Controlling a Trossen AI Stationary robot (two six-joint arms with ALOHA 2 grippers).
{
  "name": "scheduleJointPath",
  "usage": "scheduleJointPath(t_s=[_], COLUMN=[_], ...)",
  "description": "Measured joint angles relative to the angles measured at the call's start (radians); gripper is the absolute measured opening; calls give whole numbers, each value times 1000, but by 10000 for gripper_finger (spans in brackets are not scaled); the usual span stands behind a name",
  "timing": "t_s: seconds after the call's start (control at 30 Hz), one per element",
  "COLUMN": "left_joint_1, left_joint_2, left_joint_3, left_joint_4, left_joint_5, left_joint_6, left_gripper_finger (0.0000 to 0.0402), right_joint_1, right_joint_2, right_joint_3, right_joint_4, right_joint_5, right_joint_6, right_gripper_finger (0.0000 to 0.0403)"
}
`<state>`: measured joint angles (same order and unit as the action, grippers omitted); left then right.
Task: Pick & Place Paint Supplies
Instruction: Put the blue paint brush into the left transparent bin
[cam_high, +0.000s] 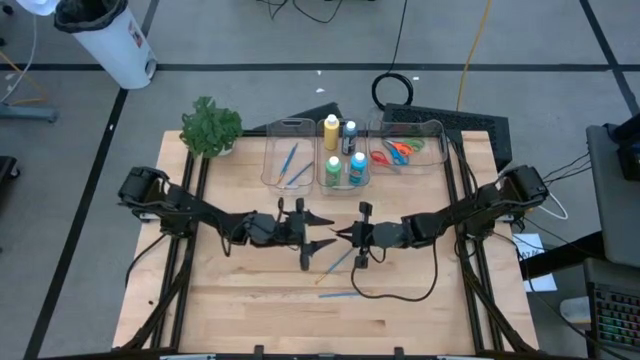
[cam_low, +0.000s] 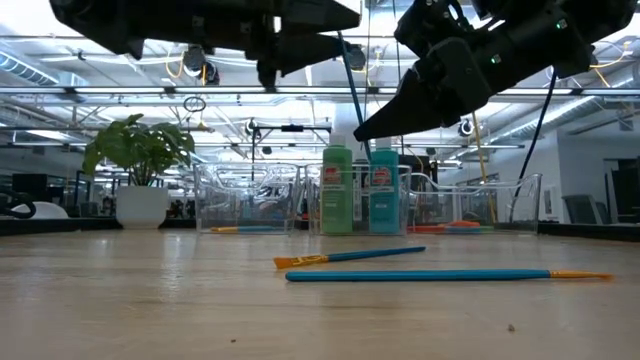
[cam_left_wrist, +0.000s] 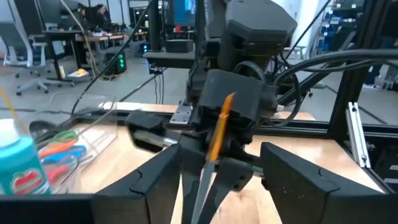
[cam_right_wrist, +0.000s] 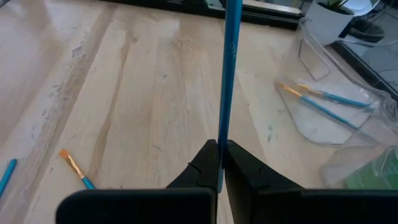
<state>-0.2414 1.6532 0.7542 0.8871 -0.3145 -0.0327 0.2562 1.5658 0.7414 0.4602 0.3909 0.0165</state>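
Three clear bins (cam_high: 283, 178) hold supplies — brushes (cam_high: 290, 165), bottles (cam_high: 333, 168), scissors (cam_high: 400, 150). Right gripper (cam_high: 345, 235) is clamped on a paintbrush (cam_right_wrist: 229, 74); left gripper (cam_high: 325, 231) spread apart.

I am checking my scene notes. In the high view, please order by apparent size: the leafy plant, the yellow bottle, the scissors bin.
1. Scissors bin, the largest footprint.
2. Leafy plant, clearly smaller than that bin.
3. Yellow bottle, the smallest; seen from above, so mostly its cap and shoulders show.
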Motion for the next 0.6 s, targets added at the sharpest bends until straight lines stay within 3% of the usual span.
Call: scheduleJointPath(t_s=[0.23, 0.33, 0.5, 0.6], left_joint_1=[0, 0, 2, -1], left_joint_2=[22, 22, 22, 22], left_joint_3=[32, 32, 32, 31], left_joint_4=[-25, -41, -68, -64], left_joint_5=[0, 0, -8, -41], left_joint_6=[29, 29, 57, 63], left_gripper_finger=[180, 136, 22, 18], right_joint_1=[0, 0, 0, 0], right_joint_2=[0, 0, 0, 0], right_joint_3=[-2, -2, -3, -3], right_joint_4=[-2, -3, -1, -26], right_joint_5=[0, 0, -4, -2], right_joint_6=[1, 1, -2, 4], right_gripper_finger=[0, 0, 3, 17])
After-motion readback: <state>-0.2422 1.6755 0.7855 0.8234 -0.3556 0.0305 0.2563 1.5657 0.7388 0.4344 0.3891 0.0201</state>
